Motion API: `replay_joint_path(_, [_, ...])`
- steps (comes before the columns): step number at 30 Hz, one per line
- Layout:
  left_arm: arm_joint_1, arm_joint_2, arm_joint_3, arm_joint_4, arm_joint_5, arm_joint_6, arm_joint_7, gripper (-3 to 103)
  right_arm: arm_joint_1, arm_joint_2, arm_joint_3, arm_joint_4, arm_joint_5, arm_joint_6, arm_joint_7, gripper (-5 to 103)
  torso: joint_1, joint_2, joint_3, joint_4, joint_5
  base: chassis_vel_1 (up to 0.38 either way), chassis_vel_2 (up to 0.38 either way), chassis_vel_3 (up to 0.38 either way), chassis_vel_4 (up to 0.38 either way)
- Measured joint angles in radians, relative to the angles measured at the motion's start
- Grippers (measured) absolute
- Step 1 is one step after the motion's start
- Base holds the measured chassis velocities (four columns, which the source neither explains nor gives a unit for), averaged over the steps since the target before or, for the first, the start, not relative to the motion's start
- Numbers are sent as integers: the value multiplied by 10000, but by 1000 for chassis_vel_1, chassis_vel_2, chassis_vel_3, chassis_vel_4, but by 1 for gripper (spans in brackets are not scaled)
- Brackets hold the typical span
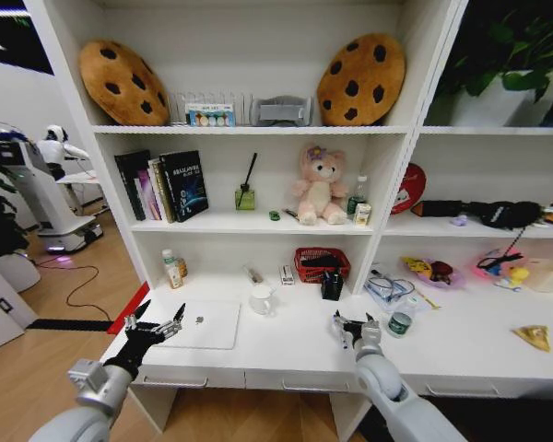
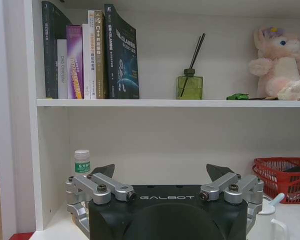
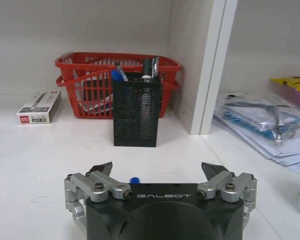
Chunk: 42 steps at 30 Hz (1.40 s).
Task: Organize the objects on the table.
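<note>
Both tools stand with fingers apart and empty: the left tool (image 1: 157, 324) hovers at the silver laptop's (image 1: 203, 324) near-left edge on the table (image 1: 295, 354), the right tool (image 1: 354, 329) near a black mesh pen holder (image 3: 135, 112) whose contents are partly hidden.

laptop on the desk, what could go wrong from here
The left gripper hovers open at the laptop near the desk's front left corner; a push could slide it off. The mug stands just beside it and might tip. The right gripper, open, could bump the pen holder.
</note>
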Motion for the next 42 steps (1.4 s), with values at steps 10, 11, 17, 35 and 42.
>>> replay_joint_path(10, [0,0,0,0,-1,0,0,100,294,388,-244,-608,26,-11,-109,70,1,0,0,-3,0,0,0,0,0])
replay_joint_path(11, [0,0,0,0,0,0,0,100,267,390,-243,-608,30,-11,-113,70,1,0,0,-3,0,0,0,0,0])
replay_joint_path(17, [0,0,0,0,0,0,-1,100,105,448,-247,-551,50,-34,-184,71,1,0,0,-4,-1,0,0,0,0])
replay_joint_path(35, [0,0,0,0,0,0,0,100,151,658,-459,-704,82,-51,-228,36,0,1,-2,1,0,0,0,0,0])
replay_joint_path(42, [0,0,0,0,0,0,0,100,10,518,-347,-576,95,-83,-269,18,0,1,0,-2,1,0,0,0,0])
